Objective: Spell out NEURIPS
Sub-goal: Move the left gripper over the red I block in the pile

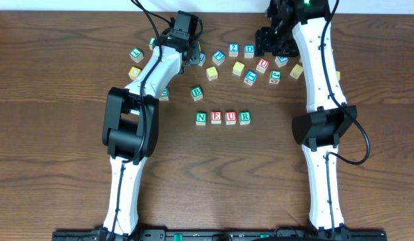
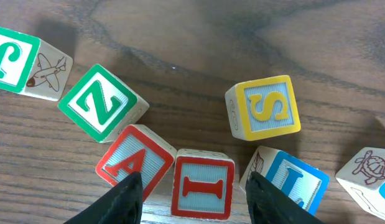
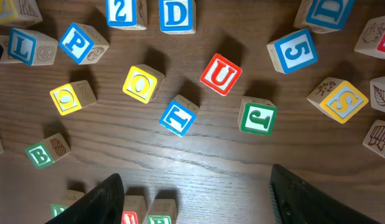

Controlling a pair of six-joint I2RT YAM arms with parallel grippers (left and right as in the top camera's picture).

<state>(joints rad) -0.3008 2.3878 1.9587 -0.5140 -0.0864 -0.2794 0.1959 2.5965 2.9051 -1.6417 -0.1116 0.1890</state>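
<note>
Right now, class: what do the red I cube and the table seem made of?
Red I cube: likely wood, with pale bare edges and a face painted red around a ridged light-blue panel. Table: dark wood or wood-look laminate, with grain streaks and a slight sheen.

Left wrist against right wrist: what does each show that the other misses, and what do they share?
Only the left wrist: the red I between the left fingers, with the red A beside it.
Only the right wrist: the red U, blue P, blue 2, blue 5, green B, and the built row cut off at the bottom edge, plus the right fingers.
Both: the table, fingers standing apart, and a yellow S, though I cannot tell if it is the same cube.
</note>
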